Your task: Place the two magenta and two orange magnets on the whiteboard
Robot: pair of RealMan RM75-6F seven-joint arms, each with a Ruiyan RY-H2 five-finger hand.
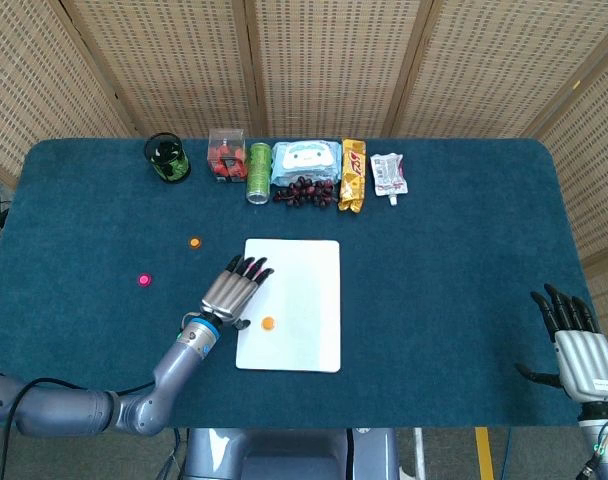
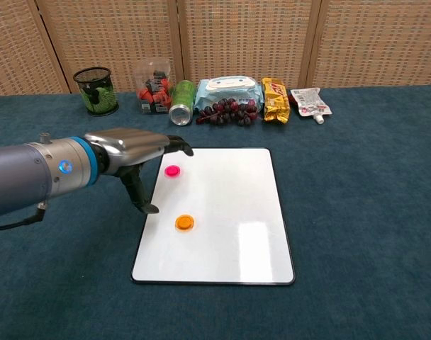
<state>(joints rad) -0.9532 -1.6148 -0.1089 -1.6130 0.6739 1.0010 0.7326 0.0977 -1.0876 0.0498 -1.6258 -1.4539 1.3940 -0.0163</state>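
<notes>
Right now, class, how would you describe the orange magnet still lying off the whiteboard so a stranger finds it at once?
Start from the whiteboard in the middle of the blue table. Look just beyond its upper-left corner, on the cloth, for the orange magnet. Its nearest neighbour on the cloth is a magenta magnet, and the other orange one sits on the board.

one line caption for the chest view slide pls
Left hand hovers open beside whiteboard holding one pink magnet and one orange magnet.
</notes>
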